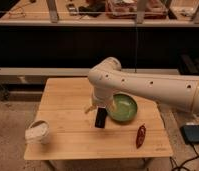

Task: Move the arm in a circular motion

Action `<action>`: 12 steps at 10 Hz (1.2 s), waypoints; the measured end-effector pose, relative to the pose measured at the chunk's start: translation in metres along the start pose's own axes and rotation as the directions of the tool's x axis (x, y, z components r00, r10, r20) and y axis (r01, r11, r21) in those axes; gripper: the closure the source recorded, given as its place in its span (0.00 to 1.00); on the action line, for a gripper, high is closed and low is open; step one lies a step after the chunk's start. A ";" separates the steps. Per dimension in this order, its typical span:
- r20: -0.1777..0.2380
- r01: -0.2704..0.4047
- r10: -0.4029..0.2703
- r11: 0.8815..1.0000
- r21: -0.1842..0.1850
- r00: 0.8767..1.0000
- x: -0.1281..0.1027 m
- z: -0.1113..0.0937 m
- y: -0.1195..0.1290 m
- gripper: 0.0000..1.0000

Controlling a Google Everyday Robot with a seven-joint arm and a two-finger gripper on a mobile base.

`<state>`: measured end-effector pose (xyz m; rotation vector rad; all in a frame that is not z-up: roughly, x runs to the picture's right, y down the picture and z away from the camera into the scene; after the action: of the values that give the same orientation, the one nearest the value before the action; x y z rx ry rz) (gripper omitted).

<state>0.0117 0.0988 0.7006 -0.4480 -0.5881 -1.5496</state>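
The thick cream-white arm (148, 85) with small dark holes comes in from the right edge and bends down at a rounded joint over the middle of the wooden table (68, 100). Its cream-white gripper (100, 119) hangs above the tabletop, right beside the left rim of a green bowl (124, 107). It holds nothing that I can see.
A crumpled white cup or bag (37, 132) lies at the table's front left corner. A red-brown chili-like object (140, 136) lies at the front right. A dark device (194, 134) sits on the floor to the right. Dark shelving runs behind the table.
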 end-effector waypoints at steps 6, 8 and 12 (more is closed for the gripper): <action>-0.003 0.025 -0.025 1.000 0.010 1.000 0.009 0.004 -0.006 0.20; -0.016 0.107 -0.106 0.992 0.065 0.994 0.038 0.019 -0.036 0.20; -0.062 0.217 -0.212 0.973 0.085 0.975 0.150 0.070 -0.061 0.20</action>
<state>-0.0643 0.0237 0.8407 -0.2797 -0.6807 -1.7265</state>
